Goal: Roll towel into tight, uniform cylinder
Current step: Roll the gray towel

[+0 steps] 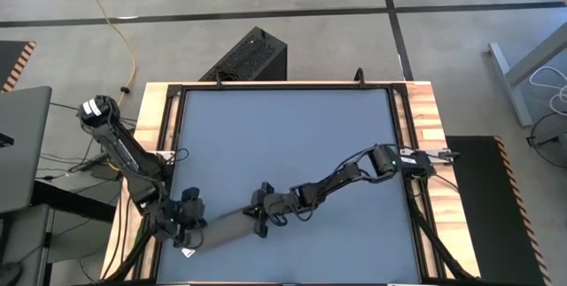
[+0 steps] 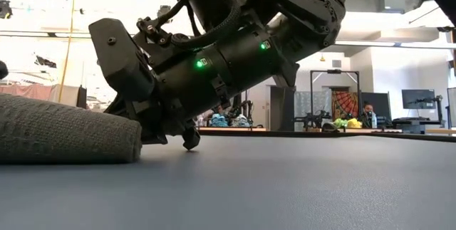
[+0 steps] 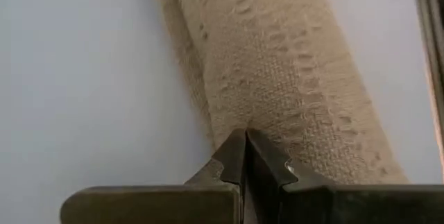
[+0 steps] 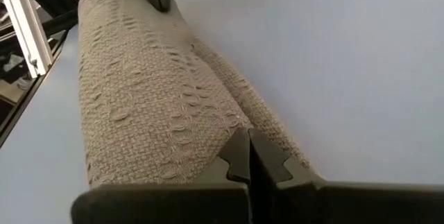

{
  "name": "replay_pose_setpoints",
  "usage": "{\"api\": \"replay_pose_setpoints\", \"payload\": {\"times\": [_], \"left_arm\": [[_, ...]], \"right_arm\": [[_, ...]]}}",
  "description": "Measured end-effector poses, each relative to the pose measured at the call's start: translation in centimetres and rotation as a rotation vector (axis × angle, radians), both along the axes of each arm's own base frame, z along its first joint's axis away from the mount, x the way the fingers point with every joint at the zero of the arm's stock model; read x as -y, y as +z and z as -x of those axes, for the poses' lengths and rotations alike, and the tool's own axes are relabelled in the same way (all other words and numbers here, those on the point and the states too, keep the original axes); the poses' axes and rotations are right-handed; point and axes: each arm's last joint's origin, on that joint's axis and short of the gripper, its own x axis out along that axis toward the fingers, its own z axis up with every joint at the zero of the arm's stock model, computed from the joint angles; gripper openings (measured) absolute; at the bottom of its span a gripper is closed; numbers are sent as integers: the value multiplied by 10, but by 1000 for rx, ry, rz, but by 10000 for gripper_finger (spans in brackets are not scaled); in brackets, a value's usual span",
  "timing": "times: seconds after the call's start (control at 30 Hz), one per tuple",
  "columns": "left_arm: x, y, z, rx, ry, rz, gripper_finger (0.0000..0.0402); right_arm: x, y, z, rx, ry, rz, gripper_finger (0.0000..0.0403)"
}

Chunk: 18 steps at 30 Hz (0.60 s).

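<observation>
The taupe towel [image 1: 226,228] lies rolled into a cylinder on the blue-grey table mat [image 1: 292,135], near the front left, slanting from near left to far right. Its small white tag [image 1: 188,252] shows at the left end. My left gripper [image 1: 188,220] is shut at the roll's left end, and my right gripper [image 1: 262,212] is shut at its right end. The roll also shows in the low view [image 2: 64,134], with my right arm [image 2: 214,66] standing over its end. My left gripper [image 3: 246,141] touches the top of the roll's left end [image 3: 257,109] with its shut fingertips, slanting down from the left. The roll lies on the mat. I cannot tell whether any cloth is caught between the tips. My right gripper [image 4: 244,141] touches the upper side of the roll's right end [image 4: 208,123] with its shut fingertips, slanting down from the right, along the roll. The roll lies on the mat. I cannot tell whether cloth is pinched.
The mat has bare room toward the far and right sides. A wooden frame [image 1: 416,144] borders the table. A black box [image 1: 252,56] stands on the floor beyond the far edge. In the low view, a person [image 2: 368,112] sits in the room far behind.
</observation>
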Motion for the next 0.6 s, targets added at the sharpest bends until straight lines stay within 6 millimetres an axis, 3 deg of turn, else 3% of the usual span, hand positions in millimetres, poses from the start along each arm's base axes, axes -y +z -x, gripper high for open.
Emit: {"api": "replay_pose_setpoints", "payload": {"times": [0.4, 0.6], "left_arm": [[33, -30, -6, -11, -41, 69, 0], [36, -28, -8, 30, -50, 72, 0]], "right_arm": [[12, 5, -4, 20, 22, 25, 15], [37, 38, -4, 35, 71, 162, 17]]}}
